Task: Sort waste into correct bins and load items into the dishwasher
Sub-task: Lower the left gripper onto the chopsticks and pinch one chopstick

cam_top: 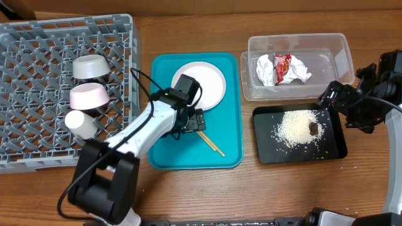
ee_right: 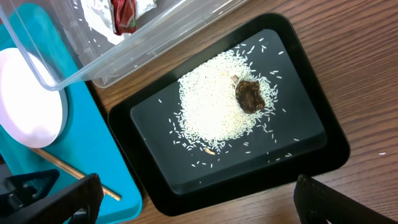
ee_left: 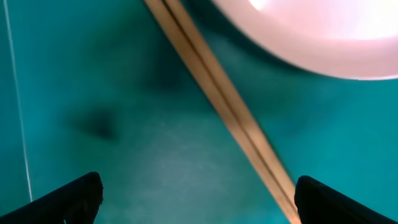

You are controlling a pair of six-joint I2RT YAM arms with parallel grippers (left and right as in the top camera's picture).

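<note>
My left gripper (cam_top: 193,120) is open, low over the teal tray (cam_top: 163,150), with its fingers (ee_left: 196,199) on either side of the two wooden chopsticks (ee_left: 230,106), which also show in the overhead view (cam_top: 212,143). The white plate (cam_top: 202,85) lies on the tray just beyond. The grey bowl (cam_top: 92,66), pink bowl (cam_top: 90,96) and white cup (cam_top: 79,123) sit in the grey rack (cam_top: 38,56). The napkin (cam_top: 267,68) and red wrapper (cam_top: 284,68) lie in the clear tub (cam_top: 339,53). Rice (ee_right: 211,102) and a brown lump (ee_right: 250,96) lie in the black tray (ee_right: 155,186). My right gripper (ee_right: 196,202) is open and empty, raised over that tray's edge.
The wooden table (cam_top: 188,188) shows at the front. A cable (cam_top: 141,78) runs from the left arm past the rack's right wall. The right arm (cam_top: 364,100) hangs at the table's right edge beside the black tray.
</note>
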